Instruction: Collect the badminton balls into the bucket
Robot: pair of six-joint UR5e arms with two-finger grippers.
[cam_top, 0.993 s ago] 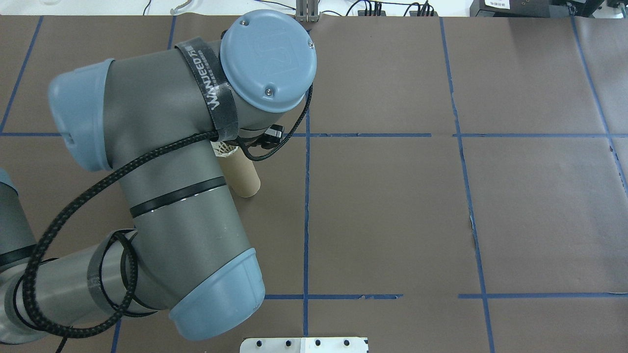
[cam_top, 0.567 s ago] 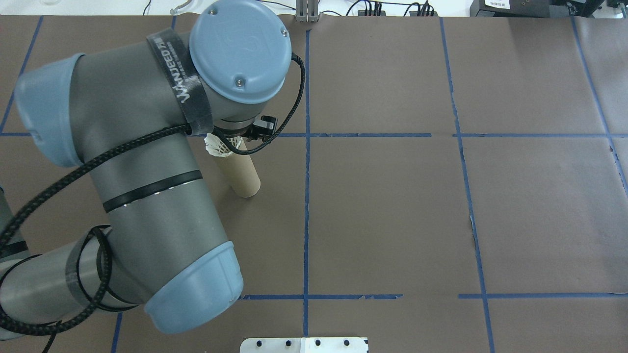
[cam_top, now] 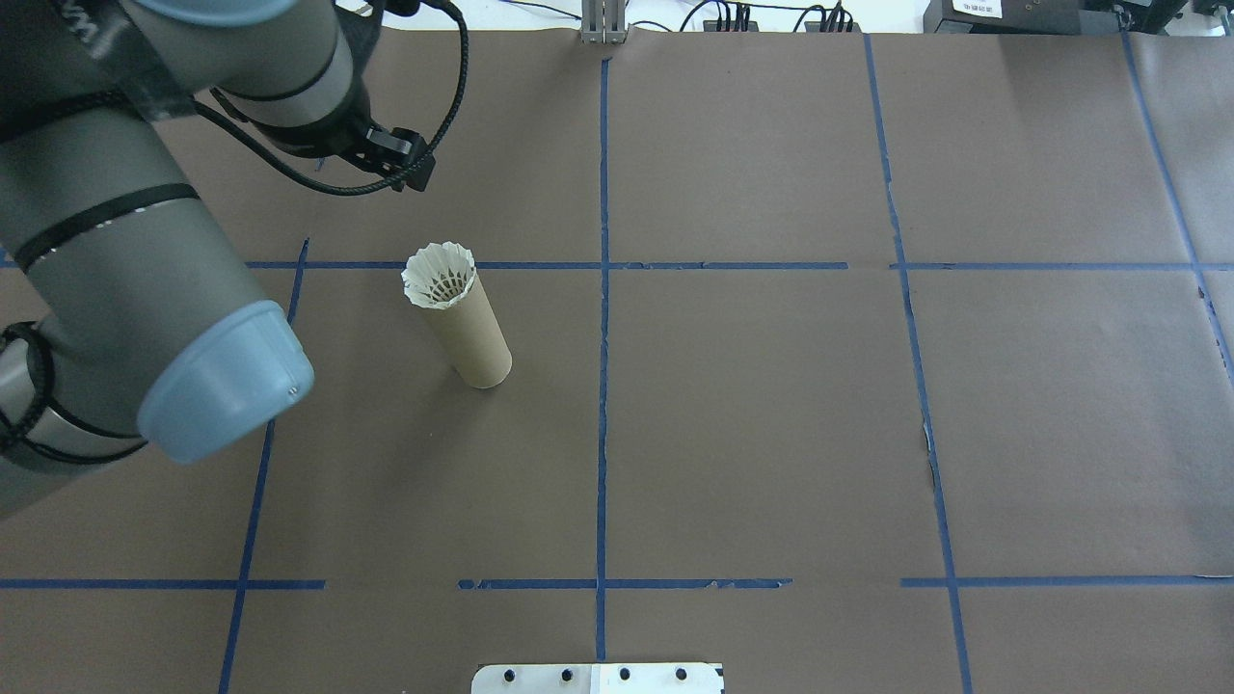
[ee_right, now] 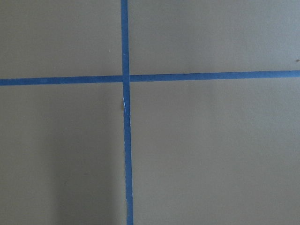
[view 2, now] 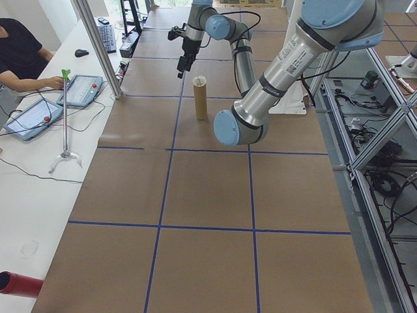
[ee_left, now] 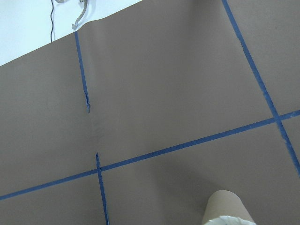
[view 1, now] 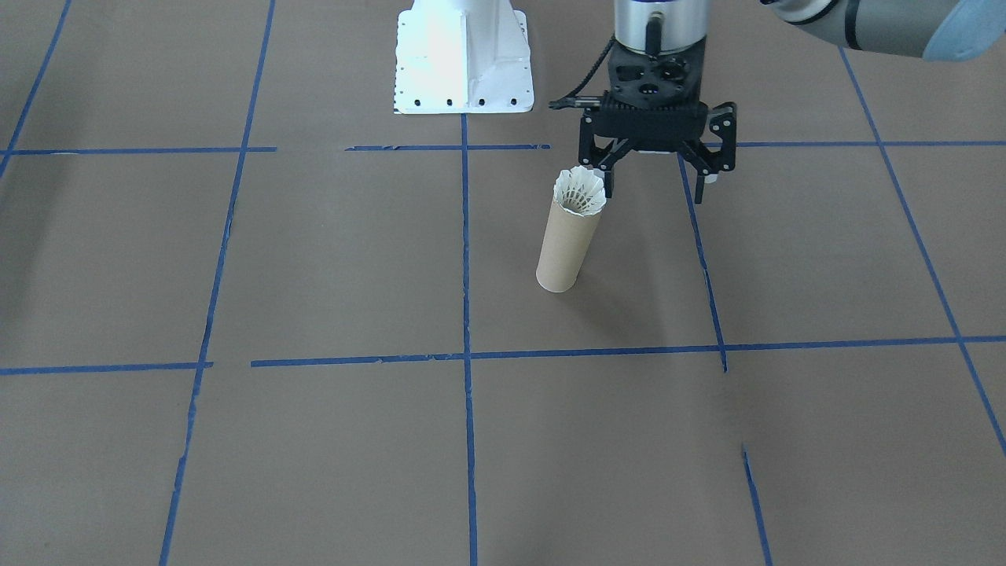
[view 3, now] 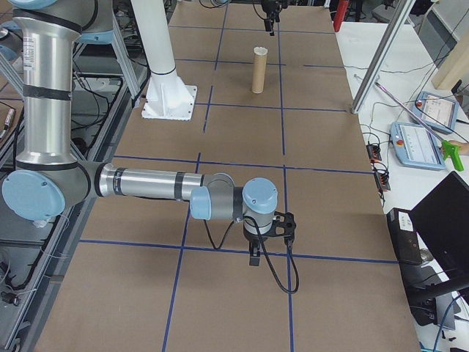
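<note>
Standing upright on the brown table [view 1: 314, 259], the bucket [view 1: 566, 248] carries the badminton ball [view 1: 580, 191] in its mouth, feather skirt showing above the rim. Just right of it in the front view, the left gripper [view 1: 655, 182] hangs empty, jaws spread. The right gripper [view 3: 264, 243] hovers well apart; its state cannot be told. Placement looks done; next, the ball may need seating deeper.

One shuttlecock [cam_top: 439, 275] shows just left of centre in the overhead view, and one cardboard tube [cam_top: 469, 335] stands under it. Two robot arms are in sight, each ending in one gripper: the left gripper [view 1: 655, 174] at the upper middle of the front-facing view, the right gripper [view 3: 265, 243] low in the right-side view. One white base plate [view 1: 463, 59] sits at the top. Two tablets [view 2: 83, 89] lie at the left-side view's upper left beside one person [view 2: 19, 52].
</note>
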